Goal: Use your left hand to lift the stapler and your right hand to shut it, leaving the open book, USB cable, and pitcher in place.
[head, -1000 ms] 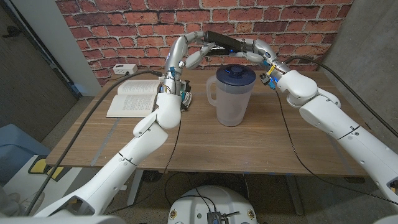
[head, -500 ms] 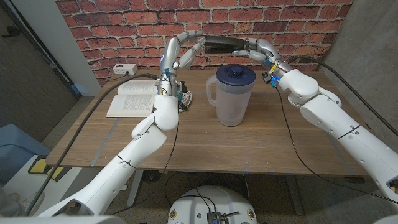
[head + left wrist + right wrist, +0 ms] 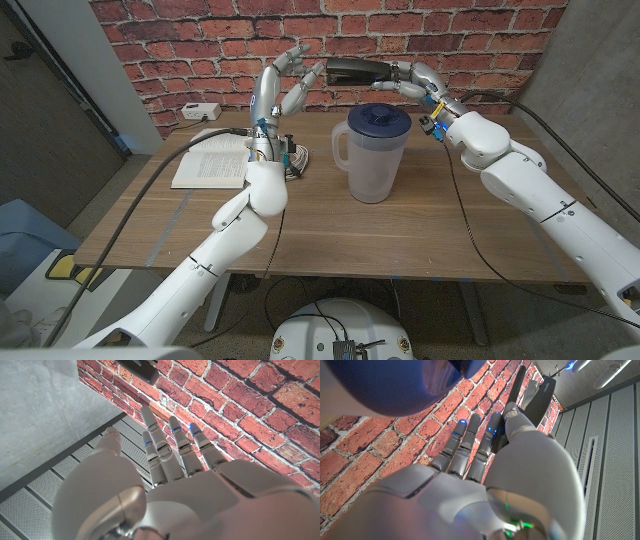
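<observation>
Left hand (image 3: 287, 80) releasing stapler (image 3: 356, 70), fingers spreading, pulling away; right hand (image 3: 412, 76) now gripping stapler alone.

Black stapler (image 3: 352, 69), clear pitcher (image 3: 371, 160) with dark blue lid, red brick wall (image 3: 200, 45), wooden table (image 3: 420, 225).

- A wooden table (image 3: 400, 235) stands before a red brick wall (image 3: 180, 45).
- A white power strip (image 3: 201, 111) lies at the table's far left edge, against the wall.
- Dark cables (image 3: 150, 185) run over the table's left side.
- Grey concrete wall (image 3: 590, 50) rises at right.
</observation>
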Action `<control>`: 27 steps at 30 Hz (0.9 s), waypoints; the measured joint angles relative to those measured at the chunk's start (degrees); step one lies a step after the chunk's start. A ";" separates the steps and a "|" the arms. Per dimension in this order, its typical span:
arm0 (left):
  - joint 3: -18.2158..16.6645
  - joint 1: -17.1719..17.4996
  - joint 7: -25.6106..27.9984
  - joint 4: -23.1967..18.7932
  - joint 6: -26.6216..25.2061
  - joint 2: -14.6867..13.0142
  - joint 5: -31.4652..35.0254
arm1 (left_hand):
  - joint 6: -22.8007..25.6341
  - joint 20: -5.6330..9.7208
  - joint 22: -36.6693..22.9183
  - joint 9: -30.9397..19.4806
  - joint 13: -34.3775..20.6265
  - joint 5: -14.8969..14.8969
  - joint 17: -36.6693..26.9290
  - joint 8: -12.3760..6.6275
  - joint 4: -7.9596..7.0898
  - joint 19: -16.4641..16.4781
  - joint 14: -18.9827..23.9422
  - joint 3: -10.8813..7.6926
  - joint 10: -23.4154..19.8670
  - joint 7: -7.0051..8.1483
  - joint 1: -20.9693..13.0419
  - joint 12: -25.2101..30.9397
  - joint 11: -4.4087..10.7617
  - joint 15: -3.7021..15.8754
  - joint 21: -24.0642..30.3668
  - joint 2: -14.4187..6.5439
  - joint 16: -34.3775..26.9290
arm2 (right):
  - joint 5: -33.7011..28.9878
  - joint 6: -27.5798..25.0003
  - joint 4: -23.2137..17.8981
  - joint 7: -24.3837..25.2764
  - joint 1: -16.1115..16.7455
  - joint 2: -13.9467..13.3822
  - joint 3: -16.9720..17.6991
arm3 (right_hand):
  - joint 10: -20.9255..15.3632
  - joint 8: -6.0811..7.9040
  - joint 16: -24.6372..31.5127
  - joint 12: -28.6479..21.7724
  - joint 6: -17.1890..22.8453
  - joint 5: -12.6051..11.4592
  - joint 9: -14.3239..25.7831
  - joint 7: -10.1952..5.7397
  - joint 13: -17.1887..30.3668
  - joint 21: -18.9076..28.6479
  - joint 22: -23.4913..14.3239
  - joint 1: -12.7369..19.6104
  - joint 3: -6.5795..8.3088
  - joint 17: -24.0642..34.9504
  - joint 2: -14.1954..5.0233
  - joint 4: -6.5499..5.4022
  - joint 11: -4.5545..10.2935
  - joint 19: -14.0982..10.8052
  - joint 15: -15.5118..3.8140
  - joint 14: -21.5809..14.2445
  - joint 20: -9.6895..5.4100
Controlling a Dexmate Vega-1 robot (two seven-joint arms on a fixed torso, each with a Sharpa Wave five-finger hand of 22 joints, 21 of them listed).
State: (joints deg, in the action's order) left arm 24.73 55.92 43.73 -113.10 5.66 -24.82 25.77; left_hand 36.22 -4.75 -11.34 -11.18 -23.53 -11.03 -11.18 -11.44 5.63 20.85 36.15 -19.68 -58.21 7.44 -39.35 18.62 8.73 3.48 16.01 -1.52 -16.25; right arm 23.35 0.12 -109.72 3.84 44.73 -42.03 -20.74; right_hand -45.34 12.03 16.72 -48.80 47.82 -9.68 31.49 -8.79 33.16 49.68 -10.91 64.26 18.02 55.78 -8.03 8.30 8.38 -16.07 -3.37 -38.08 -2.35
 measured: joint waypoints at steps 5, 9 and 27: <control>-0.27 0.42 0.16 0.00 0.11 0.17 -0.41 | 0.00 -0.19 0.00 0.00 -0.27 0.00 0.00 0.00 0.00 -0.19 -0.44 0.00 0.31 0.00 0.53 -0.44 0.31 0.01 0.00 0.08 0.44 | 0.00 0.16 0.06 -0.01 -0.08 0.09 -0.07 | 0.00 -0.10 0.00 0.06 0.00 0.04 0.00 0.00 0.06 0.00 0.00 0.00 0.00 0.11 0.00 0.00 0.00 0.00 0.00 0.00 0.00; -0.47 0.62 0.40 0.00 0.26 0.36 -0.97 | -0.32 -0.48 0.01 0.25 -0.38 0.00 -0.10 0.00 0.00 -0.49 -1.17 0.00 1.52 -0.32 0.54 -1.11 0.25 -0.09 0.00 0.07 1.04 | 0.00 0.26 0.07 0.00 -0.08 0.10 -0.07 | 0.00 -0.11 0.00 0.08 -0.01 0.03 0.00 0.01 0.12 0.00 0.00 0.00 0.00 0.10 0.00 0.00 0.00 0.00 -0.22 -0.22 0.00; -1.98 1.98 0.83 0.15 1.13 1.56 -4.84 | -8.42 -2.01 -0.27 0.26 0.17 0.00 -1.48 1.29 1.63 -3.06 -10.68 0.20 25.33 1.05 1.43 -8.27 -1.37 -0.81 -1.20 -0.23 4.43 | 0.35 -0.01 -1.07 0.66 0.60 -0.04 0.34 | -0.32 0.09 -0.27 0.29 -0.01 -0.07 -0.06 0.01 0.19 0.45 -0.01 0.00 -0.16 0.10 0.00 -0.16 -0.31 0.64 -0.31 -0.31 0.01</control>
State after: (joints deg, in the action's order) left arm 22.75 57.90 44.55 -112.95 6.79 -23.26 20.94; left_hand 27.81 -6.76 -11.62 -10.92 -23.37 -11.03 -12.66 -10.14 7.27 17.79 25.46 -19.48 -32.89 8.49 -37.92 10.35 7.36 2.66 14.81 -1.75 -11.82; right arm 23.70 0.11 -110.79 4.51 45.33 -42.06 -20.41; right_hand -45.66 12.12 16.46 -48.52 47.80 -9.76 31.44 -8.78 33.34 50.13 -10.92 64.26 17.86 55.88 -8.03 8.14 8.08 -15.43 -3.68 -38.39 -2.34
